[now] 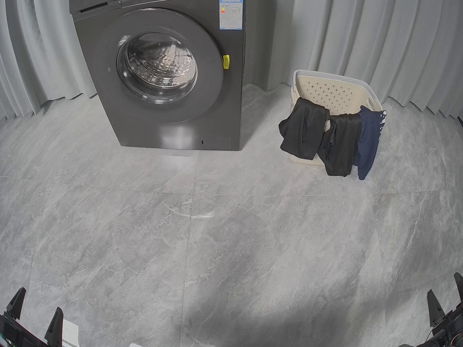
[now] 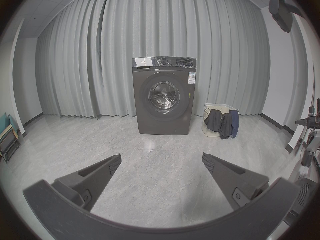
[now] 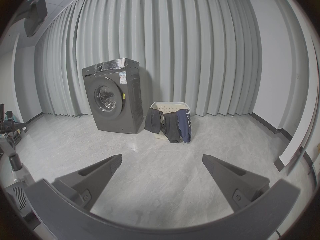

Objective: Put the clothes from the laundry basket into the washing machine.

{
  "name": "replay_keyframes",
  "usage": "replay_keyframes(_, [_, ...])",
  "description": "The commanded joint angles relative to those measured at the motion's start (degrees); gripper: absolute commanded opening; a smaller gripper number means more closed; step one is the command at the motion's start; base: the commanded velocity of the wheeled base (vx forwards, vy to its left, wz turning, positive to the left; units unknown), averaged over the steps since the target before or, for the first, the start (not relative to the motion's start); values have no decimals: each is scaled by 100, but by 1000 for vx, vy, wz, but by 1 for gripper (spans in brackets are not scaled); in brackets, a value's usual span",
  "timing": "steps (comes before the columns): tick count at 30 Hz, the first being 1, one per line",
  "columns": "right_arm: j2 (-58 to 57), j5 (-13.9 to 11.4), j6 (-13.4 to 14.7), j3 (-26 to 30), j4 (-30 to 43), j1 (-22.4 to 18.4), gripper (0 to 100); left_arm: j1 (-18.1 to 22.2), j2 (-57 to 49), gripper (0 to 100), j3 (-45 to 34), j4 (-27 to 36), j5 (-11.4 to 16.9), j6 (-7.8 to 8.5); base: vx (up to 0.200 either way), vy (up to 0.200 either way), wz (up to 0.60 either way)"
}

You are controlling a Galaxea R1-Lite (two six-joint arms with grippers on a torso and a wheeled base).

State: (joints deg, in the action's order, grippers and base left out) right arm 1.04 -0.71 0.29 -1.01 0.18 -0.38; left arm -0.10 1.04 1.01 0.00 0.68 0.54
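Note:
A dark grey washing machine (image 1: 159, 63) (image 2: 164, 95) (image 3: 113, 95) stands against the curtain, its round door shut. To its right is a cream laundry basket (image 1: 337, 92) (image 2: 216, 108) (image 3: 168, 106). Over its front rim hang two black garments (image 1: 304, 128) (image 1: 341, 143) and a navy one (image 1: 369, 138). My left gripper (image 1: 34, 312) (image 2: 161, 159) is open at the lower left, far from both. My right gripper (image 1: 446, 295) (image 3: 162, 159) is open at the lower right, nothing between its fingers.
Grey marble floor tiles (image 1: 217, 246) stretch between me and the machine. Pale pleated curtains (image 1: 366, 30) cover the back wall. A folding chair (image 2: 8, 139) stands by the far left wall.

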Motion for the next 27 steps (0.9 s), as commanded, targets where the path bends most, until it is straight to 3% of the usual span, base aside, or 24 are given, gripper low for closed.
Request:
replay_keyframes(1, [-25, 0, -3, 101, -1, 3, 100, 1, -77, 100, -101, 0, 2, -1, 0, 0, 0])
replay_keyframes(21, [-25, -8, -3, 101, -9, 3, 100, 1, -77, 100, -101, 0, 2, -1, 0, 0, 0])
replay_keyframes(27, [-25, -8, -3, 101, -9, -15, 100, 1, -77, 100, -101, 0, -24, -45, 200, 0, 0])
